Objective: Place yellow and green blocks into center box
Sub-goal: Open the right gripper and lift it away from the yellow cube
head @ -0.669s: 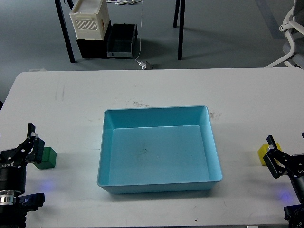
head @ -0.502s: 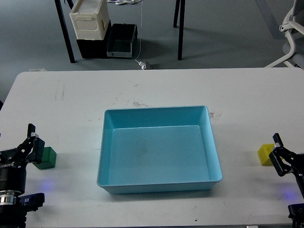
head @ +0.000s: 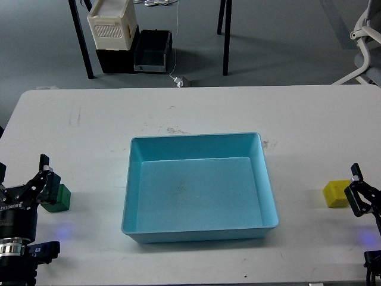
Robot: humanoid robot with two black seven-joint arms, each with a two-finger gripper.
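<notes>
- Both my end effectors: left end effector (head: 24, 182) fingers apart beside one green block (head: 57, 199); right end effector (head: 359, 193), spread unclear, beside one yellow block (head: 336, 193).
- One blue box (head: 199, 229) sits mid-surface (head: 89, 131).

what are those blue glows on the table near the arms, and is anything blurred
Head view: soft bluish light patches sit on the white table near both lower corners, beside each arm, source not visible; the blue box casts a faint shadow along its front edge; everything looks sharp, no motion blur.
</notes>
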